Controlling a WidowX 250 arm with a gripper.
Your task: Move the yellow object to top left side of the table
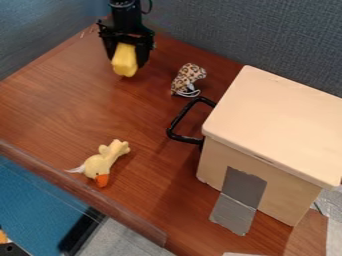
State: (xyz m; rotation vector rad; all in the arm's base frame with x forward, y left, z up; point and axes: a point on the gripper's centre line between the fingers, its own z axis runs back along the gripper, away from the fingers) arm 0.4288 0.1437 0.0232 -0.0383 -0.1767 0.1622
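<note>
Camera view: lidded box point(270, 135), yellow block point(125, 61)

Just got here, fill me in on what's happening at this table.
The robot's gripper has a yellow block between its fingers, up at the far left part of the table. Nearer the front edge lies a pale yellow duck toy. A leopard-print toy sits beside the big lidded box on the right.
</note>
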